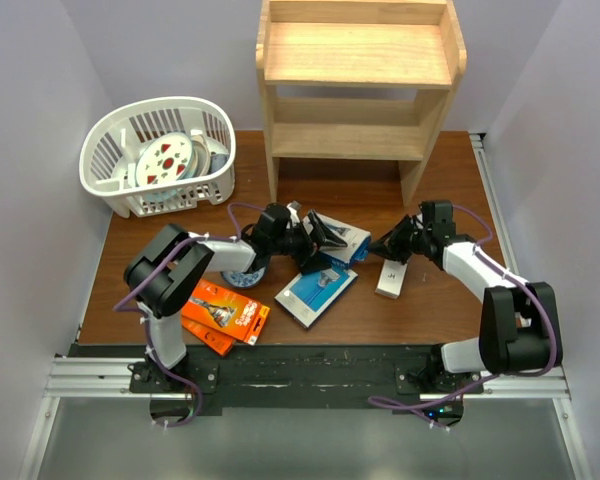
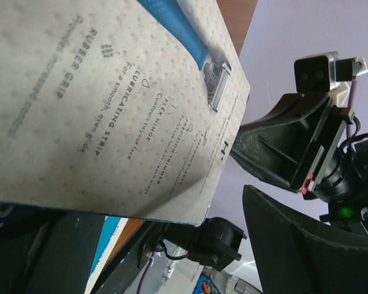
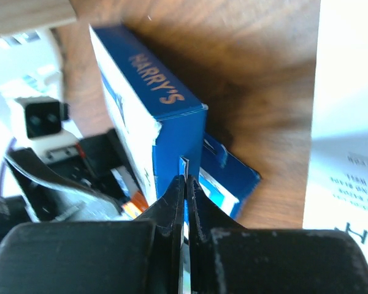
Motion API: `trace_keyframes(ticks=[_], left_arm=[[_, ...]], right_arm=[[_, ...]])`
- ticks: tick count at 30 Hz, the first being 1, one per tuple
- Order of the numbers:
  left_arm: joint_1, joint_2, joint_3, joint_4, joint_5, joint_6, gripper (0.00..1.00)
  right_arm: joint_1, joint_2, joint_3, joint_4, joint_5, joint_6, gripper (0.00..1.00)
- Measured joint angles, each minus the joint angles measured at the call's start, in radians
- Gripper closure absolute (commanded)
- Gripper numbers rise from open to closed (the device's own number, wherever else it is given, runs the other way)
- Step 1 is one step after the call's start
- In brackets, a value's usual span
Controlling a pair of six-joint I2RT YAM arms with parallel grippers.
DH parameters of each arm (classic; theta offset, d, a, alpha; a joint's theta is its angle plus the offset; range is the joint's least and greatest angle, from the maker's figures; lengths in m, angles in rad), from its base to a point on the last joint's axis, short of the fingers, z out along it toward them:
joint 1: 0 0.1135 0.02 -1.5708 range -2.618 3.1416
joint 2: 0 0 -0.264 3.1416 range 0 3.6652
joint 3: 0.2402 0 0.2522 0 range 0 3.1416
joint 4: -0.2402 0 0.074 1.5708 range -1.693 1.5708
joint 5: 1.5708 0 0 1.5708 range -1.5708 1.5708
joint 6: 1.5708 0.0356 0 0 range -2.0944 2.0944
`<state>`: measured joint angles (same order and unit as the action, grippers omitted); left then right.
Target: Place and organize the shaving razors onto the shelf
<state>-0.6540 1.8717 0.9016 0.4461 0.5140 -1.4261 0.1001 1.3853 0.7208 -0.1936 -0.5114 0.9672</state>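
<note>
Closest thing is the right end effector (image 3: 185, 184), filling the bottom of its own wrist view. Its fingers are pressed flat together, with the tips just beside the lower corner of the blue box (image 3: 153, 104). There's a thin pale sliver between them. I can't tell if that's a card edge or just light, so I wouldn't call it a grip. The left end effector (image 1: 316, 237) sits mid-frame in the overhead view, fingers spread wide, nothing clamped. Its camera is crammed up against a grey-faced pack (image 2: 110, 104), and I can't say which pack in the overhead that is.

My read is that it's lining up a pick from the middle pile. To do it well, I'd close across a pack's narrow edges, not the flat face. Lift straight up so overlapped neighbours don't drag along. Back the right arm off first, since the two are nearly nose to nose.

Count: one shelf (image 1: 355, 55), top centre at the back of the table (image 1: 440, 180), no razors on it yet. One white basket (image 1: 110, 150), upper left. Razors:
- two orange packs (image 1: 228, 310), lower left, overlapping
- one blue-edged flat pack (image 1: 317, 290)
- the blue box
- one white box (image 1: 391, 278)

Five, I reckon.
</note>
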Motion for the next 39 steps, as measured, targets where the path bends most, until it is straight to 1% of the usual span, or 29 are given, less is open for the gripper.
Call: trace_keyframes(ticks=[4,5,7,8,13,14,16,17,19,20,23,26,27,28,30,31,32,34,35,37,39], left_arm=[[0.0,0.002,0.0,0.0,-0.003,0.002,0.18],[0.0,0.002,0.0,0.0,-0.003,0.004,0.23],[0.0,0.002,0.0,0.0,-0.006,0.005,0.27],[0.0,0.002,-0.001,0.0,-0.008,0.005,0.31],[0.005,0.002,-0.024,0.002,-0.014,0.005,0.39],[0.005,0.002,-0.031,0.002,-0.014,0.005,0.43],[0.007,0.002,-0.039,0.003,-0.013,0.005,0.48],[0.009,0.002,-0.042,0.007,-0.013,0.006,0.51],[0.013,0.002,-0.042,0.014,-0.014,0.008,0.57],[0.013,0.002,-0.042,0.022,-0.014,0.014,0.58],[0.019,0.002,-0.042,0.031,-0.017,0.037,0.61],[0.022,0.001,-0.042,0.031,-0.017,0.054,0.64],[0.024,0.0,-0.042,0.031,-0.017,0.058,0.65],[0.025,-0.001,-0.042,0.031,-0.017,0.059,0.68],[0.028,-0.002,-0.042,0.031,-0.016,0.061,0.69],[0.032,-0.002,-0.042,0.031,-0.016,0.061,0.7],[0.035,-0.002,-0.042,0.031,-0.016,0.061,0.71],[0.04,-0.002,-0.042,0.031,-0.016,0.061,0.74],[0.043,-0.003,-0.042,0.031,-0.016,0.061,0.75],[0.045,-0.006,-0.042,0.031,-0.016,0.061,0.78],[0.048,-0.011,-0.042,0.029,-0.016,0.062,0.82]], right_arm=[[0.023,-0.042,-0.017,-0.023,0.007,-0.027,1.0],[0.027,-0.046,-0.017,-0.024,0.008,-0.032,1.0],[0.03,-0.046,-0.017,-0.023,0.014,-0.042,1.0],[0.03,-0.046,-0.018,-0.023,0.017,-0.045,1.0],[0.04,-0.043,-0.026,-0.023,0.022,-0.061,1.0],[0.044,-0.043,-0.027,-0.024,0.022,-0.065,1.0],[0.052,-0.043,-0.03,-0.023,0.022,-0.078,0.9],[0.053,-0.043,-0.031,-0.023,0.022,-0.085,0.73],[0.053,-0.044,-0.034,-0.027,0.021,-0.101,0.56],[0.054,-0.044,-0.034,-0.032,0.018,-0.117,0.48],[0.057,-0.055,-0.03,-0.045,-0.007,-0.202,0.44],[0.058,-0.081,0.023,-0.108,-0.052,-0.346,0.41],[0.058,-0.094,0.05,-0.127,-0.066,-0.401,0.35],[0.058,-0.111,0.074,-0.143,-0.075,-0.466,0.32],[0.065,-0.159,0.101,-0.16,-0.079,-0.577,0.28],[0.072,-0.193,0.106,-0.161,-0.074,-0.646,0.22],[0.087,-0.229,0.106,-0.163,-0.066,-0.713,0.18],[0.146,-0.297,0.1,-0.164,-0.025,-0.831,0.07],[0.189,-0.33,0.09,-0.157,-0.006,-0.885,0.04],[0.27,-0.379,0.067,-0.152,0.027,-0.966,0.01],[0.362,-0.409,0.041,-0.148,0.076,-1.044,0.01]])
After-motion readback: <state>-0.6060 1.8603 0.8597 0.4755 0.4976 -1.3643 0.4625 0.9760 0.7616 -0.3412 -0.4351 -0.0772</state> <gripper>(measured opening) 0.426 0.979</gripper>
